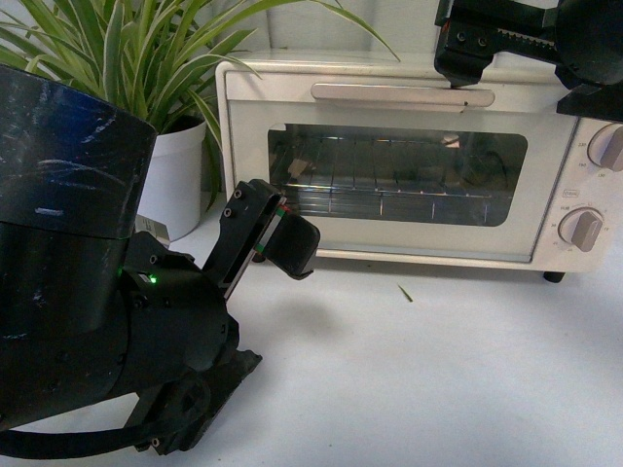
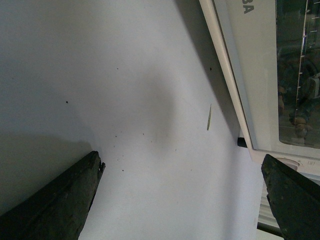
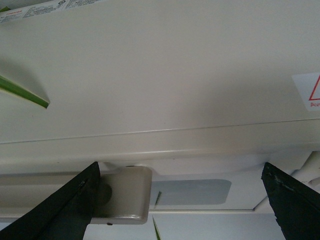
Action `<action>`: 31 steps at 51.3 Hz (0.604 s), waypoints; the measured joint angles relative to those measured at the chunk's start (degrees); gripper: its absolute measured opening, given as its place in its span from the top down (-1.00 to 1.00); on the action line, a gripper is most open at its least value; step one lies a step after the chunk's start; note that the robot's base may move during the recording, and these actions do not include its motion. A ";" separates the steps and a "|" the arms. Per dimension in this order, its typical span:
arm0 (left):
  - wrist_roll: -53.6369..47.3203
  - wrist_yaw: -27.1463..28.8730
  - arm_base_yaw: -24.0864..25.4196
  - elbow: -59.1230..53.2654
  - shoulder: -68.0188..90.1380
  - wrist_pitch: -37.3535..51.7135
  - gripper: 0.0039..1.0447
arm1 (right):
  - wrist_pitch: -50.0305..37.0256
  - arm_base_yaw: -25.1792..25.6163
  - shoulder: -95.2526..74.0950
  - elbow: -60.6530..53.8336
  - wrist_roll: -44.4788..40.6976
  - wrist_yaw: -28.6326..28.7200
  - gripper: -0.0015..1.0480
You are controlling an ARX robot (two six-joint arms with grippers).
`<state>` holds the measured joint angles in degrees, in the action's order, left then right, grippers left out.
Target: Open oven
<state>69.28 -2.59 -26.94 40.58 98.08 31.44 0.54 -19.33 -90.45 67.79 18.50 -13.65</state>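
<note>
The cream-white oven stands at the back of the white table with its glass door closed. Its pale bar handle runs along the top of the door, and two round knobs sit at the right. My right gripper is open and hovers over the oven's top front edge, above the handle's right end. In the right wrist view the handle's end lies beside one fingertip, between the open jaws. My left gripper is open and empty, low in front of the oven's left side; its wrist view shows the oven's lower edge.
A potted spider plant in a white pot stands left of the oven, its leaves reaching over the oven top. A small leaf scrap lies on the table in front of the oven. The oven's black foot shows.
</note>
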 joint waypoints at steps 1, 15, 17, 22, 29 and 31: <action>0.00 0.00 0.00 0.00 0.00 0.00 -0.88 | 0.11 -0.02 0.00 0.02 0.00 0.00 -0.82; 0.00 -0.02 0.17 -0.02 -0.07 0.00 -0.88 | 1.62 -0.70 0.37 -0.09 -1.09 1.16 -0.82; 0.00 0.00 0.20 -0.04 -0.09 0.00 -0.88 | 1.53 -0.85 0.63 -0.48 -1.66 1.51 -0.82; 0.00 0.00 0.26 -0.07 -0.13 0.00 -0.88 | 1.01 -1.22 1.60 -1.86 -2.78 2.21 -0.82; 0.00 0.00 0.35 -0.20 -0.17 0.00 -0.88 | -0.42 -1.84 3.63 -4.92 -4.39 2.97 -0.82; 0.00 -0.02 0.44 -0.26 -0.22 0.00 -0.88 | -1.29 -2.01 4.42 -6.21 -4.85 2.99 -0.82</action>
<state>69.28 -2.61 -26.50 40.32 97.86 31.44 -0.75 -21.34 -86.04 61.58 13.65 -10.66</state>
